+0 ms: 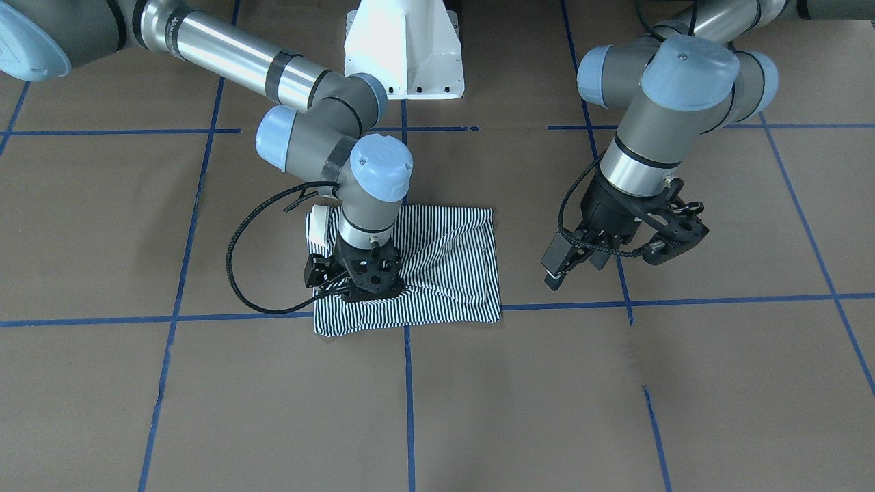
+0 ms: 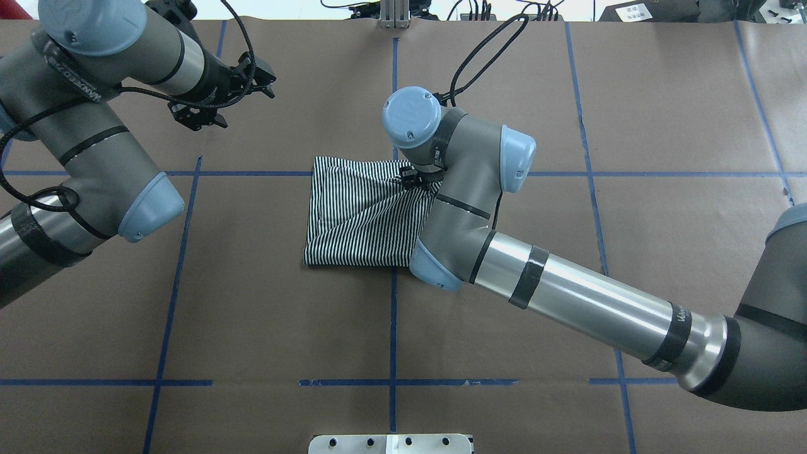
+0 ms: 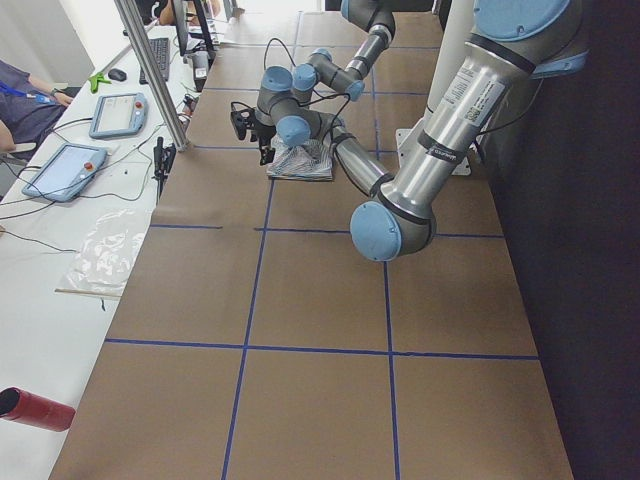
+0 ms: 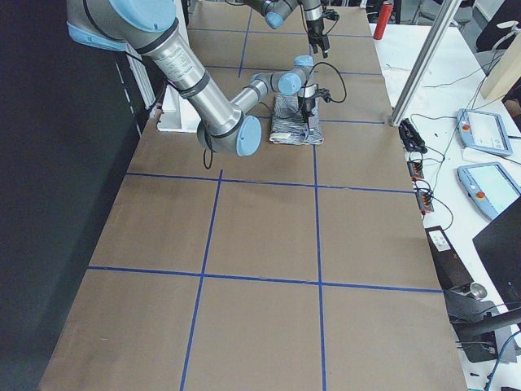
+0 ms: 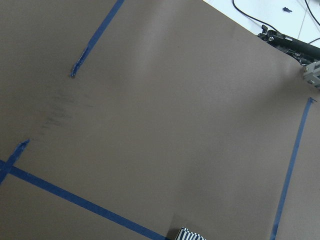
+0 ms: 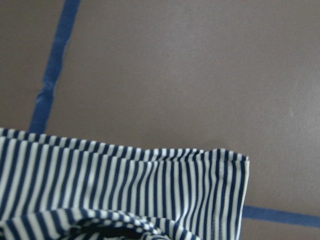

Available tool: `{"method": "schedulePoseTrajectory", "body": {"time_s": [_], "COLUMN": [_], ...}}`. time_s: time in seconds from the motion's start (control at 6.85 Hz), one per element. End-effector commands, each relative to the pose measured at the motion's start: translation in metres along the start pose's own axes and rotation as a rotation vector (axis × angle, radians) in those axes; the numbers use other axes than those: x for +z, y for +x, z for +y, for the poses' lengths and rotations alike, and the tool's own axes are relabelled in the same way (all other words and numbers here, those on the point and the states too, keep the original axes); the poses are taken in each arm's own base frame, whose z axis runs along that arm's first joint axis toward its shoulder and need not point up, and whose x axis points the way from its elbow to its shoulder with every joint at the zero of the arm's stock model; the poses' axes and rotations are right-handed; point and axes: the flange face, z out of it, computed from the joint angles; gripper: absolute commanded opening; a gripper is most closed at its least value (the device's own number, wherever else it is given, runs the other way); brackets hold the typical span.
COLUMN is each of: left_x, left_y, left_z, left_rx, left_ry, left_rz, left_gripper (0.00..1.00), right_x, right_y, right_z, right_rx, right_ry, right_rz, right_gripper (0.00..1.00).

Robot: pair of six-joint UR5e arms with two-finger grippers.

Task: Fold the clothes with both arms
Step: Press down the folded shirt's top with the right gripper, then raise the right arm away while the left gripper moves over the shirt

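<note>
Nearest the front-facing camera we see the brown paper of the table (image 1: pixel 478 410), crossed by blue tape lines (image 1: pixel 409 383) that mark it into squares.

Just beyond, at the middle of the table, lies the striped polo shirt (image 1: pixel 451 273), folded into a rough rectangle. Its near edge overlaps 1 cross line of tape, and it lies across the centre line that runs away from the camera.

The right gripper (image 1: pixel 362 281) is down on the shirt, near that edge and toward the robot's right side of the cloth. Creases in the cloth run toward it. Its fingers are hidden under its own body and wrist, so we cannot tell whether the jaws are apart or pinching the cloth. The right wrist camera shows only stripes close below and bare paper past the shirt's edge.

The left gripper (image 1: pixel 605 258) hangs above bare table well apart from the shirt, on the robot's left, with its jaws spread wide and nothing between them.

Farthest off stands the white pedestal base (image 1: pixel 403 48), with the 2 arms reaching out to either side of it
</note>
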Motion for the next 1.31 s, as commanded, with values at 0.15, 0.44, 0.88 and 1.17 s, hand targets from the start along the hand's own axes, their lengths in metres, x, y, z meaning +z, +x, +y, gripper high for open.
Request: {"method": "schedulePoseTrajectory", "body": {"time_s": [0.15, 0.44, 0.88, 1.17], "left_x": [-0.002, 0.007, 0.086, 0.122], "left_y": [0.004, 0.006, 0.051, 0.067], "left_z": [0.001, 0.000, 0.079, 0.118], "left_rx": [-0.002, -0.002, 0.101, 0.225], "left_ry": [-0.001, -0.001, -0.074, -0.061], "left_rz": [0.005, 0.006, 0.034, 0.005], "left_gripper": [1.00, 1.00, 0.86, 0.73], "right_x": [0.005, -0.017, -0.084, -0.102], "right_y": [0.071, 0.069, 0.135, 0.171], "right_z": [-0.052, -0.068, -0.113, -0.128], "right_rx": [-0.075, -0.062, 0.078, 0.137], "right_ry": [0.024, 0.086, -0.010, -0.035], "right_rz": [0.045, -0.063, -0.343, -0.401], "right_gripper": [1.00, 1.00, 1.00, 1.00]}}
